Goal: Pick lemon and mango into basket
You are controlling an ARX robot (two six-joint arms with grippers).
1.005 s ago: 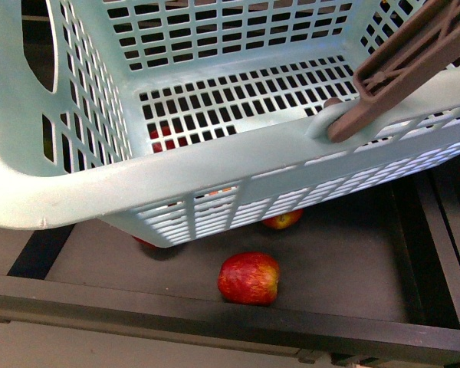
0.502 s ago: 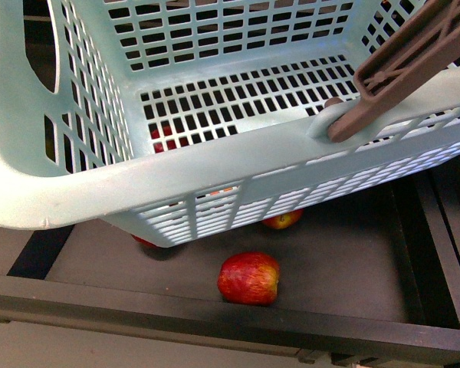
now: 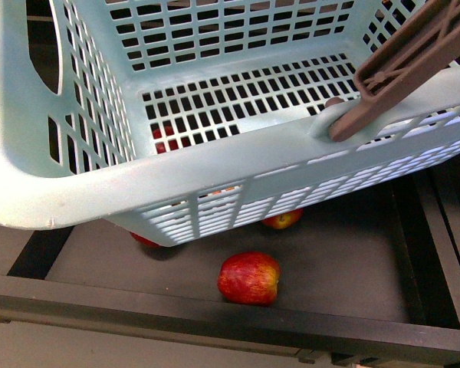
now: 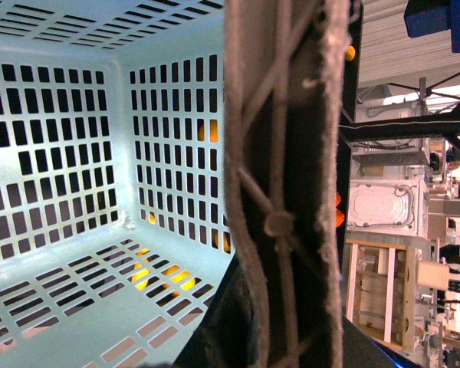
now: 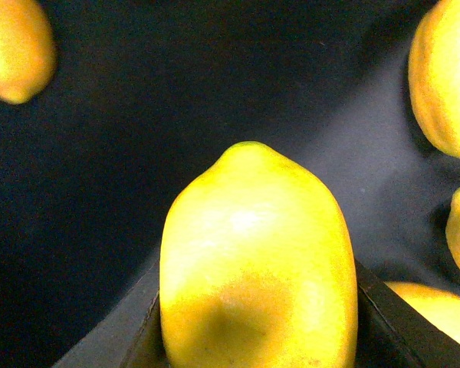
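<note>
The light teal basket [image 3: 215, 165] hangs tilted above a dark tray, and its floor looks bare. Its brown handle [image 4: 284, 153] runs up between the jaws of my left gripper [image 4: 280, 341], which is shut on it. In the right wrist view the yellow lemon [image 5: 257, 253] sits close to the camera, with my right gripper [image 5: 257, 349] shut on its sides above a dark surface. I cannot pick out the mango. A red and yellow fruit [image 3: 282, 220] peeks from under the basket, mostly hidden. Neither arm shows in the front view.
A round red apple [image 3: 248, 278] lies in the black tray [image 3: 345, 261] near its front wall. More red fruit [image 3: 165, 138] shows through the basket's floor slots. Other yellow fruits [image 5: 445, 77] [image 5: 11, 46] lie around the held lemon. Shelving stands beyond the handle [image 4: 387, 291].
The basket has shifted very slightly in the front view. The apple and the tray below have not moved.
</note>
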